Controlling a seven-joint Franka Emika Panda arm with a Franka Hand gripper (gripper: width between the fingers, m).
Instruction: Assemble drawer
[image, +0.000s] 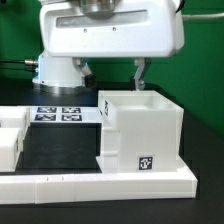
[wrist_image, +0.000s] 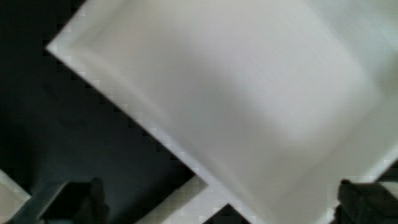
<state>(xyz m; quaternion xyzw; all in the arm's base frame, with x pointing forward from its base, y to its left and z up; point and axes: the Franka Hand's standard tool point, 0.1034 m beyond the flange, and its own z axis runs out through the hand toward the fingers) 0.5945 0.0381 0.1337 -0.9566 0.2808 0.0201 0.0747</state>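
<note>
The drawer's box shell (image: 140, 130) is a big white open-topped cube with a marker tag on its front, standing at the exterior view's right. It fills most of the wrist view (wrist_image: 231, 90) as a tilted white face. My gripper (image: 113, 78) hangs just above and behind the box's far rim, touching nothing. In the wrist view the gripper (wrist_image: 217, 200) is open, its dark fingertips (wrist_image: 71, 198) wide apart and empty. A smaller white part (image: 9, 148), likely the tray, lies at the exterior view's left edge, cut off; no knob shows.
The marker board (image: 56, 114) lies flat behind the dark mat, left of the box. A low white rail (image: 90, 183) runs along the table's front, against the box's base. The robot's white base (image: 58, 68) stands at the back.
</note>
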